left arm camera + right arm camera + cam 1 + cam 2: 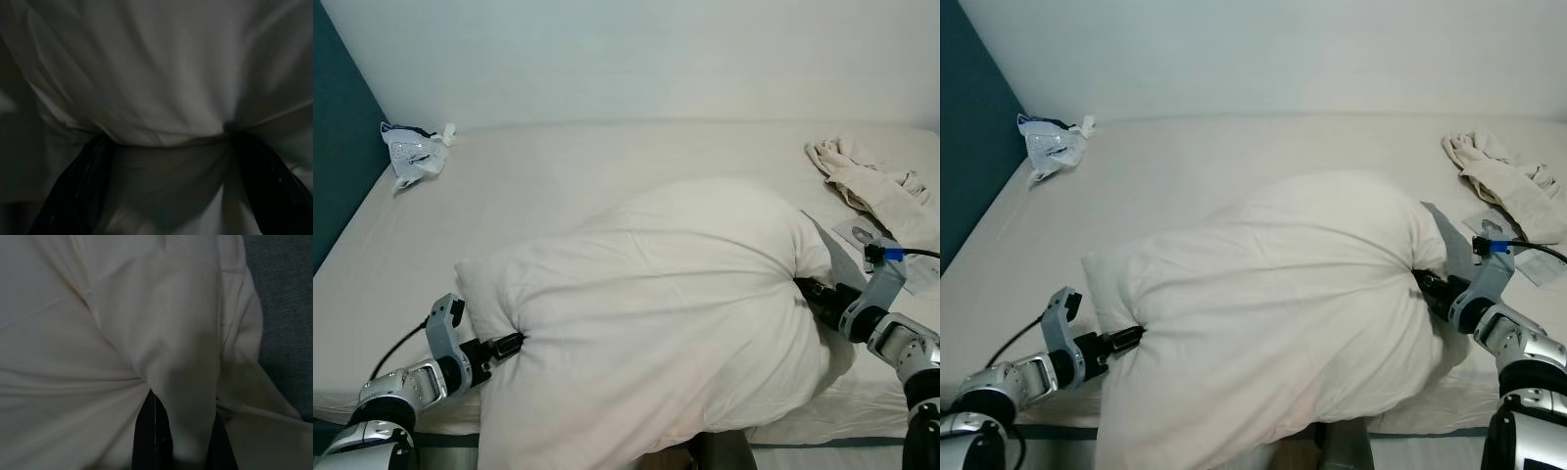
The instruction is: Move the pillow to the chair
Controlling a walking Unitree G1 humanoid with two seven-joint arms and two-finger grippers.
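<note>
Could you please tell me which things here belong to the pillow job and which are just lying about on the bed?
For the job:
pillow
left gripper, pressed into the pillow's left side
right gripper, pressed into its right side

Lying about:
plastic bag, far left corner of the bed
crumpled cloth, right side
paper beside it

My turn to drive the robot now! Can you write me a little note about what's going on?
Left end effector: open, pressed into the pillow's left side.
Right end effector: shut on its right side.
Pillow: held between both arms, over the bed's near edge.
Also on the bed: a plastic bag and a crumpled cloth.
Done: pillow gripped.
Left: find the chair and carry the pillow there.
</note>
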